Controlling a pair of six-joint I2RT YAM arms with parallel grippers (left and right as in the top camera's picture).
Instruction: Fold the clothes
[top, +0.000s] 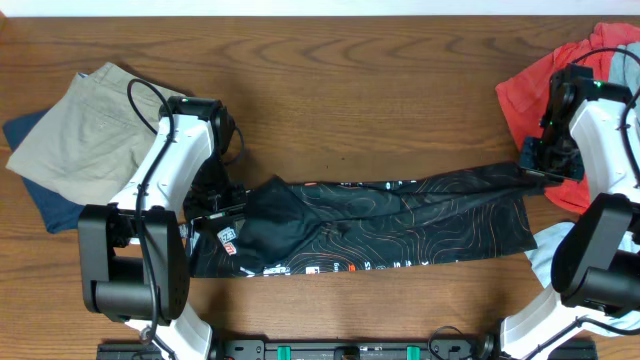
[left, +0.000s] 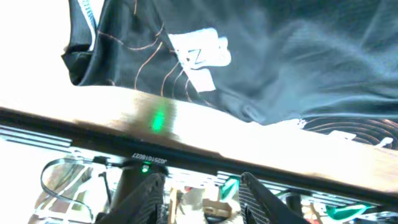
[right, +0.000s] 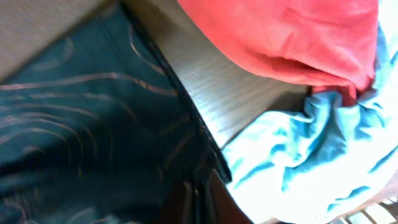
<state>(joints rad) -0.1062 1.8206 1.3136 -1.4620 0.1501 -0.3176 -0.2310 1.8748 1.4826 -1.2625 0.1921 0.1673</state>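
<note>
**Jersey in a long strip, one claw on it, one off**

Brown wood-grain surface (top: 350, 80), and of the room you only get a pale strip past the far edge. Khaki shorts (top: 85, 130) sit far left on top of a navy cloth (top: 55, 205). A red shirt (top: 530, 90) is bunched at the far right, with a light blue cloth (top: 545, 250) nearer the front.

The black jersey (top: 400, 225) lies across the middle, folded into a long band running left to right, and its left end is lumpy.

The left claw (top: 222, 203) is right over that lumpy end. In the wrist view its fingers are apart with nothing between them (left: 202, 196), and the jersey lies on the wood just beyond the tips.

The right claw (top: 535, 165) is at the jersey's far right corner. Up close it looks pinched together on the hem (right: 200, 196), with the blue cloth just beside it.
</note>
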